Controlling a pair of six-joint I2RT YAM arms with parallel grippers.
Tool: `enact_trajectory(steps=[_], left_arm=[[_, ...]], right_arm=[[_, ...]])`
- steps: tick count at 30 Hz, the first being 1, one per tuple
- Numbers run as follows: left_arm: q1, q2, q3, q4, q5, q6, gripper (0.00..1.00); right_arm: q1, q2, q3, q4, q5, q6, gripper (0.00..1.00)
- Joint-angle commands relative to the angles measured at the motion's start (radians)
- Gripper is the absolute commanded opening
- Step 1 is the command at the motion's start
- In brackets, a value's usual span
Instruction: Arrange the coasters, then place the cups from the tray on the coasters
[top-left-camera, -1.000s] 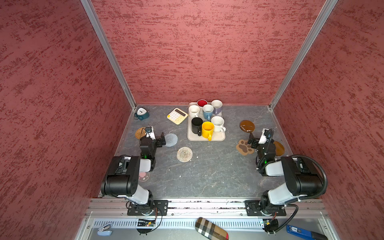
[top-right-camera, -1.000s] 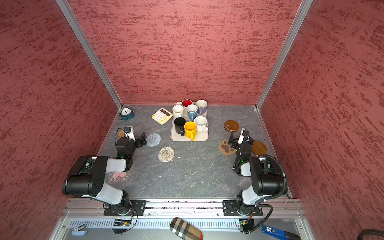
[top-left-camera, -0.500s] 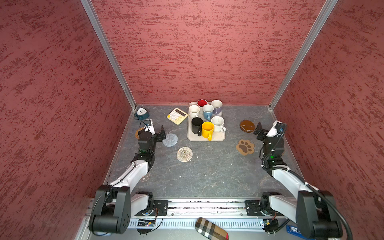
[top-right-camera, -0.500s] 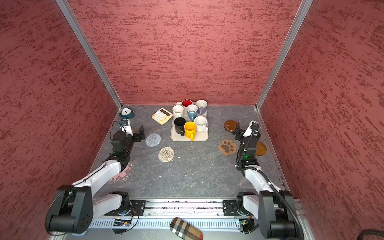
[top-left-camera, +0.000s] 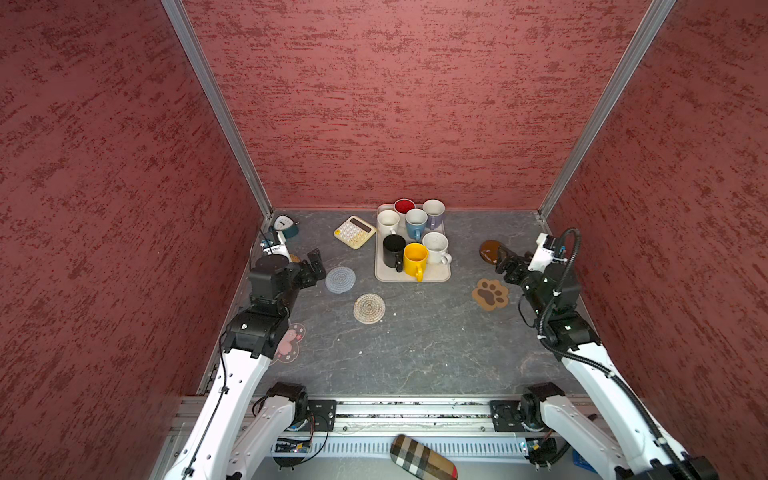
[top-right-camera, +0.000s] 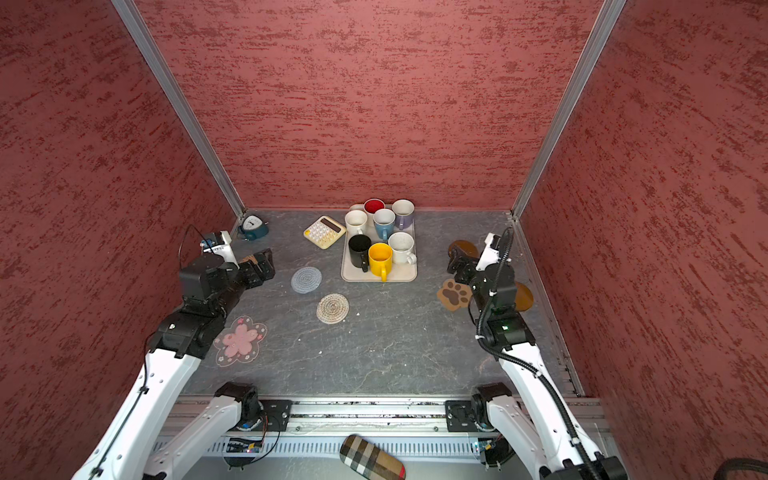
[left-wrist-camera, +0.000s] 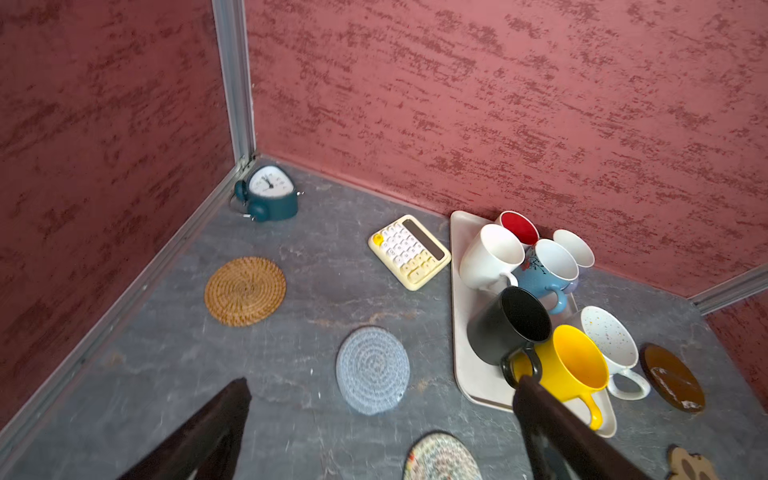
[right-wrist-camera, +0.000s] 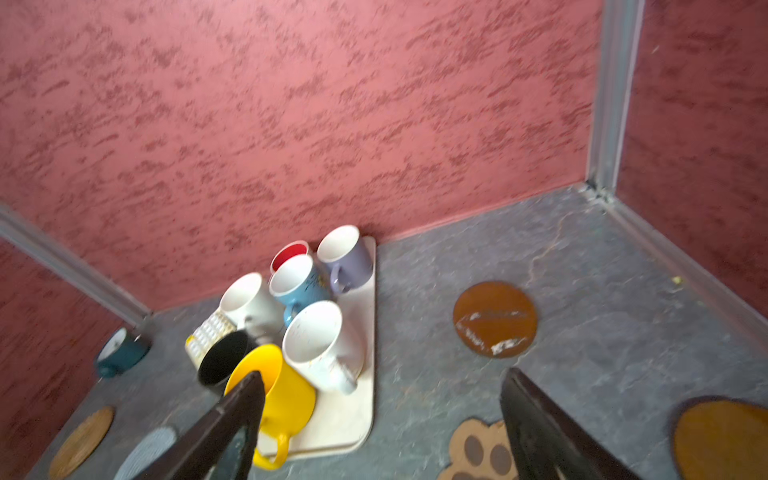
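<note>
A: Left pincer?
B: Left pincer (top-left-camera: 316, 264) released, empty, above the tabletop (top-left-camera: 415, 345), just beside the grey coaster (top-left-camera: 340, 279). Woven coaster (left-wrist-camera: 245, 291) is near it, by the left wall.
A: Right one?
B: Right pincer (top-left-camera: 503, 262) has its jaws wide apart with nothing between them. It hangs near a brown disc (right-wrist-camera: 494, 319), with the paw coaster (top-left-camera: 490, 294) just beside. Second disc (right-wrist-camera: 721, 436) lies by the right wall, partly hidden by the arm in the top right view, wholly in the top left.
A: Other coasters?
B: Beige coaster (top-left-camera: 369, 308) mid-tabletop, near the grey one, not touching. Flower coaster (top-right-camera: 240, 340) beside the left arm, flat.
A: Cups?
B: All seven upright on the tray (top-left-camera: 434, 273), at the back wall, packed close. Front: black cup (top-left-camera: 393, 248), yellow cup (top-left-camera: 414, 257), speckled cup (top-left-camera: 435, 245). Behind: white cup (top-left-camera: 387, 220), blue cup (top-left-camera: 416, 220), lavender cup (top-left-camera: 434, 211), red-inside cup (top-left-camera: 404, 205).
A: Extras?
B: Calculator (top-left-camera: 354, 232) just left of the tray, clock (top-left-camera: 285, 224) in the back-left corner.
</note>
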Motion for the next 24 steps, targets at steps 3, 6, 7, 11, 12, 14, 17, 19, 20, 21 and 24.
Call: enact_trajectory(steps=[3,6,7,11,12,14,17,19,20,21,24], left_arm=[[-0.108,0.086,0.099,-0.406,-0.178,-0.196,0.99],[-0.102,0.08,0.068,-0.403,-0.151,-0.237,1.0],[-0.089,0.089,0.058,-0.401,-0.136,-0.24,1.0],[-0.027,0.143,0.034,-0.409,-0.075,-0.224,0.98],[-0.007,0.155,0.028,-0.407,-0.052,-0.218,0.96],[0.031,0.168,0.011,-0.404,-0.003,-0.215,0.94],[0.094,0.175,-0.02,-0.399,0.05,-0.239,0.9],[0.134,0.189,-0.043,-0.395,0.061,-0.263,0.88],[0.151,0.196,-0.055,-0.388,0.067,-0.269,0.88],[0.167,0.204,-0.069,-0.379,0.071,-0.275,0.87],[0.227,0.23,-0.118,-0.339,0.103,-0.281,0.85]], right_arm=[[0.087,-0.044,0.042,-0.215,-0.05,-0.002,0.89],[0.103,-0.049,0.039,-0.227,-0.071,0.002,0.89],[0.107,-0.045,0.037,-0.225,-0.083,0.001,0.89],[0.11,-0.016,0.015,-0.184,-0.13,-0.008,0.9],[0.112,-0.008,0.004,-0.163,-0.141,-0.007,0.9],[0.113,0.007,-0.018,-0.113,-0.169,0.001,0.9],[0.118,0.048,-0.044,-0.029,-0.206,0.028,0.9],[0.123,0.09,-0.059,0.034,-0.218,0.046,0.9],[0.126,0.109,-0.062,0.059,-0.22,0.055,0.9],[0.128,0.132,-0.067,0.083,-0.226,0.066,0.9],[0.139,0.194,-0.081,0.154,-0.243,0.089,0.9]])
